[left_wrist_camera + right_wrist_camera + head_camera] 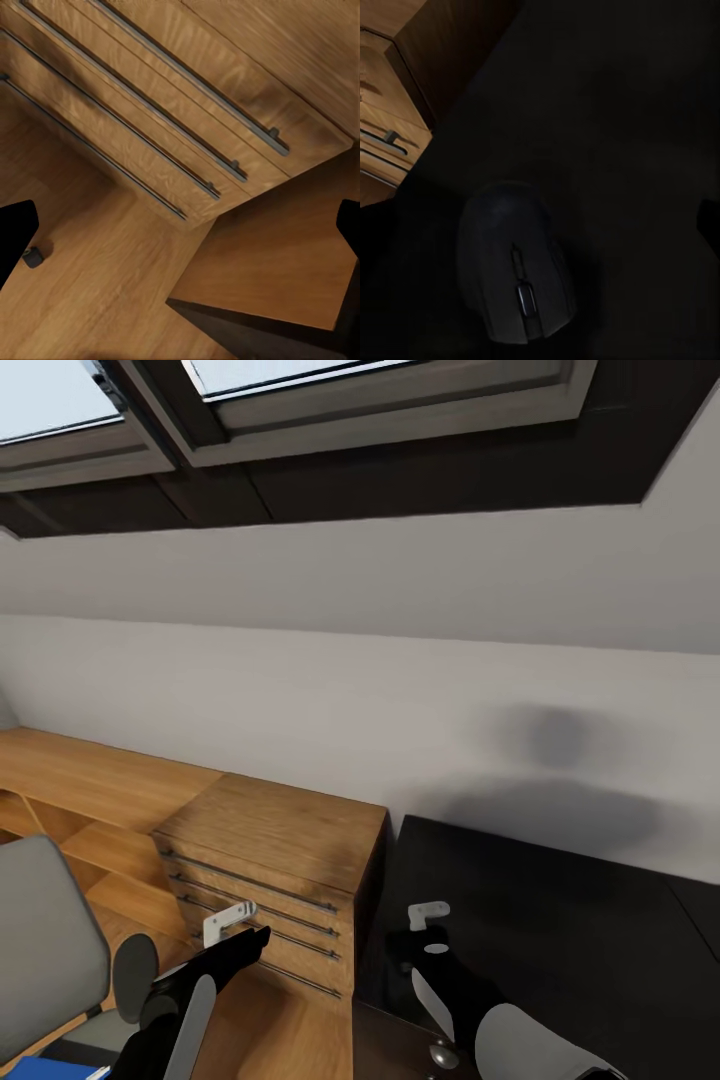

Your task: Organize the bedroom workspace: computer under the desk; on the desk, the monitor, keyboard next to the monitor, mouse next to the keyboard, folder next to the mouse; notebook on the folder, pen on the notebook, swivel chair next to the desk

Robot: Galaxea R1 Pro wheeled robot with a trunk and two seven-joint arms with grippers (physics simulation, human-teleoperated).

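Lying at the right wrist frame's lower left, a smooth rounded black mouse (pixel 514 274) rests on the matte black surface (pixel 615 127); both pincers' states are unclear.

The black desk (pixel 560 920) sits hard against the wooden drawer chest (pixel 270 860), under the sloping wall. On its dark top lies a black mouse (pixel 514 262), right below the right gripper (pixel 428 912), just off its open jaws. Wood plank floor (pixel 90 300) spreads beneath the left jaws, at the chest's foot.
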